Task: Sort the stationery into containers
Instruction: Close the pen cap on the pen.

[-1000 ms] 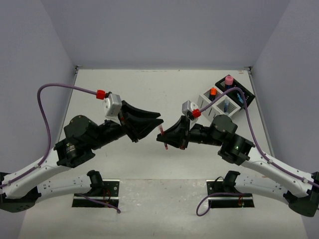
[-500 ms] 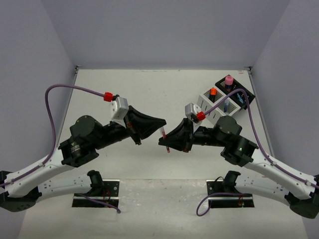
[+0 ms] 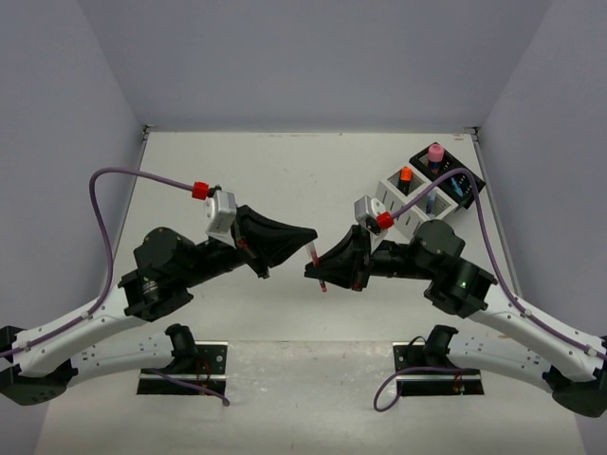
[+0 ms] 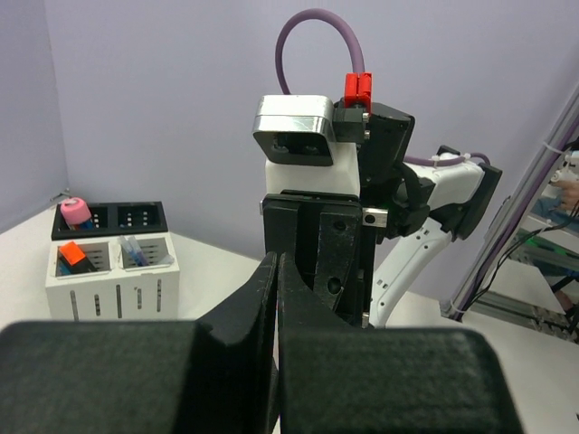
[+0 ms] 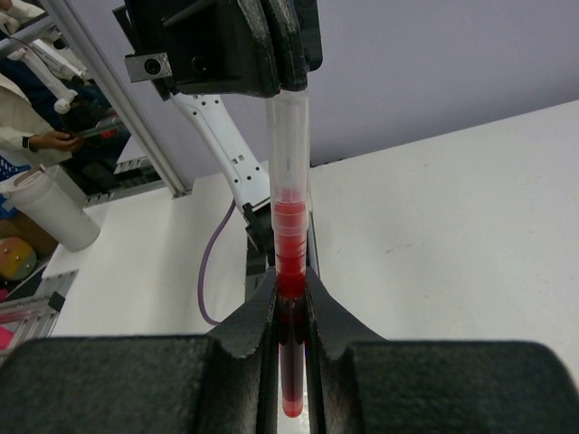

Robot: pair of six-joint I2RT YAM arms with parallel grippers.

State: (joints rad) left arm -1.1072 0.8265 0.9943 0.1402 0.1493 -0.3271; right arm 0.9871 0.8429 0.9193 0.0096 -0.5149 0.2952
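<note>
The red pen [image 3: 317, 266] hangs above the middle of the surface [image 3: 285, 171], steeply upright, clamped low on its barrel by the right gripper [image 3: 310, 272], whose jaws come in from 3 o'clock. In the right wrist view the jaws of that gripper [image 5: 289, 298] squeeze the pen [image 5: 289, 235] on its red section, with the clear end rising toward 12 o'clock. There it meets the left gripper [image 5: 288, 83], whose jaws are clenched tight together. Whether they actually nip the pen's tip or only rest against it I cannot tell, since the end is hidden behind them.

In the top view the left gripper [image 3: 311, 233] reaches in from 9 o'clock. At 2 o'clock on the surface stand the containers, side by side. The white box [image 3: 391, 191] holds an orange-capped highlighter [image 3: 405, 174]. The black box [image 3: 471, 180] just behind it holds the pink cylinder [image 3: 435, 152], standing upright
</note>
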